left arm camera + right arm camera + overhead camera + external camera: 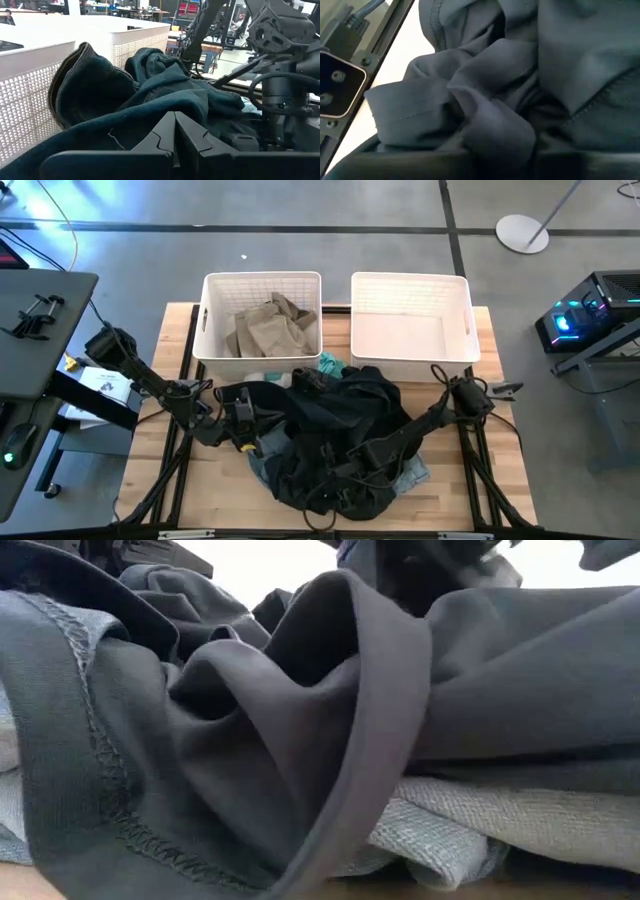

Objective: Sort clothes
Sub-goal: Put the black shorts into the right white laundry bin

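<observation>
A pile of clothes lies on the table's middle. It is mostly black garments point(340, 420), with a teal piece point(330, 365) at its far edge and light denim point(415, 475) under its near edge. A tan garment point(268, 328) lies in the left white basket point(262, 277). My left gripper point(245, 418) is shut at the pile's left edge, with a dark garment point(100, 95) just ahead of its tips point(175, 120). My right gripper point(350, 465) is down in the pile's near part. Its wrist view shows mostly black cloth folds point(490, 90), and its fingers are hidden. My left gripper points level toward the table's right, at the dark garment's left edge point(145, 125). Nothing shows between its shut fingers. I cannot tell whether the tips touch the cloth.
The right white basket point(410, 277) stands beside the left one at the table's far side, and nothing shows in it. The low view is filled by black cloth point(330, 720) lying over denim point(470, 820). Bare wood shows at the table's near left and near right corners.
</observation>
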Motion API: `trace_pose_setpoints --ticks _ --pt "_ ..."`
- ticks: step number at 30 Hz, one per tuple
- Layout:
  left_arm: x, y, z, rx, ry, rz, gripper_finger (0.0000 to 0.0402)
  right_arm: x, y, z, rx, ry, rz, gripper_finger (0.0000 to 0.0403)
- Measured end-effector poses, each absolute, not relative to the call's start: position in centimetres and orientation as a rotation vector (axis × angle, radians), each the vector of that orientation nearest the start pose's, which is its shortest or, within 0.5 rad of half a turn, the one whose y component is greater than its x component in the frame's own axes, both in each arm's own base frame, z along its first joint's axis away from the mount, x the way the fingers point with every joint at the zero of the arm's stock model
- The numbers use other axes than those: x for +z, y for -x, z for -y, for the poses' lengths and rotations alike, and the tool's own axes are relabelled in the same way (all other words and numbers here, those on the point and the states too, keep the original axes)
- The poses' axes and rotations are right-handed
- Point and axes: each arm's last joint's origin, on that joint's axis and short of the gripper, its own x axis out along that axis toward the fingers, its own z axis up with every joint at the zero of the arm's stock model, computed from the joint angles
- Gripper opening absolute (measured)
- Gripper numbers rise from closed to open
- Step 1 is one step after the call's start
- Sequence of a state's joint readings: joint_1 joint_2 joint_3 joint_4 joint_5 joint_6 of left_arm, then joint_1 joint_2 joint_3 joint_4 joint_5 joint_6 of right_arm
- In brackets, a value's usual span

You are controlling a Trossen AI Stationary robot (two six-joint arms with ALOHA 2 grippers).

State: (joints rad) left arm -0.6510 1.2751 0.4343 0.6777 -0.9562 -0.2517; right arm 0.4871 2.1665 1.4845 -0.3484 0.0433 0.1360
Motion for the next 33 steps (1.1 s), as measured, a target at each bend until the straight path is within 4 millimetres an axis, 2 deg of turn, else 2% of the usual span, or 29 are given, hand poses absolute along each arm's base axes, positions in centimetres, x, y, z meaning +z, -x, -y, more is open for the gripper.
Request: trace_pose_setpoints --ticks 2,5,8,11,16,19,22,25,27,30,33 --pt "20.0 -20.1 12.3 0.317 0.140 -0.073 0.0000 14.2 -39.3 -20.5 0.350 0.147 -1.019 0.0020" --pt "20.0 -20.1 12.3 0.317 0.148 -0.072 0.0000 17.2 -38.3 -19.9 0.312 0.151 -0.995 0.0030" --pt "20.0 -20.1 12.3 0.316 0.143 -0.072 0.0000 23.4 -36.4 -19.6 0.245 0.199 -0.838 0.0023" --pt "20.0 -20.1 12.3 0.315 0.141 -0.073 0.0000 30.7 -33.0 -18.7 0.081 0.240 -0.620 0.0010" --pt "20.0 -20.1 12.4 0.314 0.141 -0.073 0.0000 40.5 -26.3 -16.6 -0.261 0.257 -0.242 0.0014" --pt "20.0 -20.0 12.5 0.308 0.140 -0.074 0.0000 45.8 -22.3 -14.5 -0.466 0.260 -0.059 0.0014" --pt "19.9 -19.9 12.6 0.299 0.138 -0.077 0.0000 50.0 -19.1 -12.3 -0.583 0.297 0.044 0.0014" --pt "20.0 -19.8 12.7 0.294 0.138 -0.076 0.0000 53.5 -16.1 -9.4 -0.641 0.293 0.201 0.0014" --pt "20.0 -19.8 12.7 0.294 0.138 -0.077 0.0000 55.0 -14.6 -7.5 -0.684 0.293 0.329 0.0014" --pt "20.0 -19.8 12.7 0.295 0.138 -0.076 0.0000 56.1 -13.1 -5.1 -0.803 0.330 0.412 0.0014" --pt "20.0 -19.8 12.7 0.294 0.139 -0.076 0.0000 56.3 -12.5 -3.1 -0.936 0.354 0.365 0.0014"
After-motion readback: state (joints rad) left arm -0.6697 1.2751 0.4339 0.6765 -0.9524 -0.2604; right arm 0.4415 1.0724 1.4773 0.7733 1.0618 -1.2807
